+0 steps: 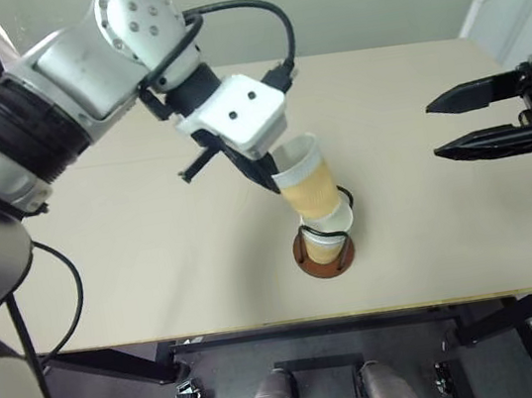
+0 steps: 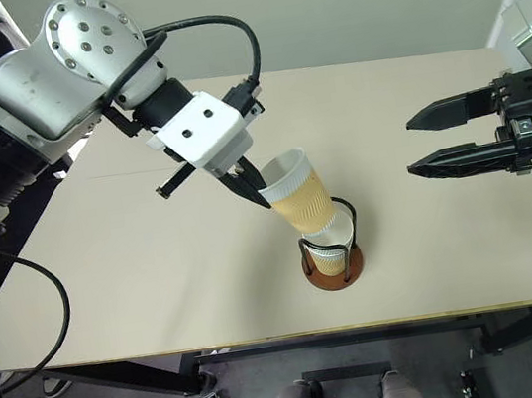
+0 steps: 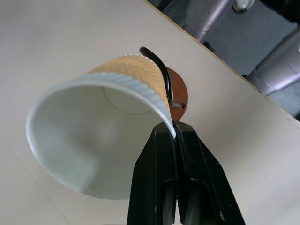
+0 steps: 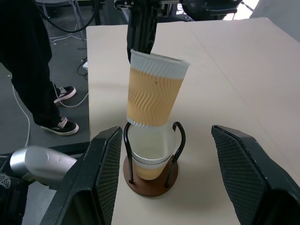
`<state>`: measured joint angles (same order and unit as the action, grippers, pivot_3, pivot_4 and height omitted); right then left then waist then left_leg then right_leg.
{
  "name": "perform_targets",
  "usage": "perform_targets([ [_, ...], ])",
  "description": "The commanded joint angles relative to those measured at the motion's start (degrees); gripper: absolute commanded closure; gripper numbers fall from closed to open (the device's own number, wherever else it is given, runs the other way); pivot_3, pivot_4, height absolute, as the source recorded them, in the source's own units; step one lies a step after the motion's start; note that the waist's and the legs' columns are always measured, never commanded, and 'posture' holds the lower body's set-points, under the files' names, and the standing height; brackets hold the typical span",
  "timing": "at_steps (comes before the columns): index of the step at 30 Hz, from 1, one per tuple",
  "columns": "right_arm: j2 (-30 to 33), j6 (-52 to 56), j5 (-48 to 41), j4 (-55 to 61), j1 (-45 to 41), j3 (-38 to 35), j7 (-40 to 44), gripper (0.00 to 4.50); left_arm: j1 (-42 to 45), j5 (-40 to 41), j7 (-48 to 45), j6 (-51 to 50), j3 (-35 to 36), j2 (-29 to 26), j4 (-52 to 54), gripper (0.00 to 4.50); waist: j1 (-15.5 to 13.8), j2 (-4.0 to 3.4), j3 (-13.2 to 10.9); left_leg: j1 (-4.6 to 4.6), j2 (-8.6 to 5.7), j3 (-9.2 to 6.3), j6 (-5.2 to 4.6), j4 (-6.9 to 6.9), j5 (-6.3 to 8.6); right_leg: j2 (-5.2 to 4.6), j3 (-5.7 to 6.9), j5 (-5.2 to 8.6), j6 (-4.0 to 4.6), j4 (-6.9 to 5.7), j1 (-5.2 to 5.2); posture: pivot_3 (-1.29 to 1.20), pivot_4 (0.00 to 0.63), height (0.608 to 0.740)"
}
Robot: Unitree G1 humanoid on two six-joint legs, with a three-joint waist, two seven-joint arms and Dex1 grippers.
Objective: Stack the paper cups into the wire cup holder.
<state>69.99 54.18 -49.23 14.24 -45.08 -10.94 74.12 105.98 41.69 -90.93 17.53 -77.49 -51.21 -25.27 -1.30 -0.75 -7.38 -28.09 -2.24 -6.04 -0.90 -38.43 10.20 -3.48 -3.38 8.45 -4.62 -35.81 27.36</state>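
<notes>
L end effector (image 2: 256,188) clamped on rim of a paper cup (image 2: 297,194), fingers together w/ the cup wall pinched between. Cup tilted, its base at the mouth of a 2nd cup (image 2: 330,247) already seated in the wire cup holder (image 2: 335,271) near front edge of the tabletop (image 2: 136,268). R end effector (image 2: 416,144) off to the right, fingers wide apart, nothing in them, pointing toward the cups. Person's legs (image 4: 33,70) by the far tabletop end.
</notes>
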Motion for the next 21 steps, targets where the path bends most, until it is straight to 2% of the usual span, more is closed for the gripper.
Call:
perform_targets([
  [1,1.23,0.14,-0.51,0.56,-1.46,-0.77,-0.07,1.44,0.49,-1.75,-1.57,2.58,0.89,0.76,-1.85,4.48,-0.01,0.0,0.0,0.0,-0.01,0.03,0.0,-0.01,0.0,0.03,0.0,0.0,0.0,0.0,-0.01,0.0,0.15,0.74],
  [21,0.49,0.11,-0.63,1.85,-0.64,-1.46,-1.98,1.44,0.48,-4.68,-1.57,6.44,0.41,4.14,-5.68,4.48,-0.09,-0.01,-0.02,-0.02,0.0,0.06,-0.06,-0.05,0.05,0.01,0.03,0.02,-0.05,0.02,-0.04,0.0,0.15,0.74],
])
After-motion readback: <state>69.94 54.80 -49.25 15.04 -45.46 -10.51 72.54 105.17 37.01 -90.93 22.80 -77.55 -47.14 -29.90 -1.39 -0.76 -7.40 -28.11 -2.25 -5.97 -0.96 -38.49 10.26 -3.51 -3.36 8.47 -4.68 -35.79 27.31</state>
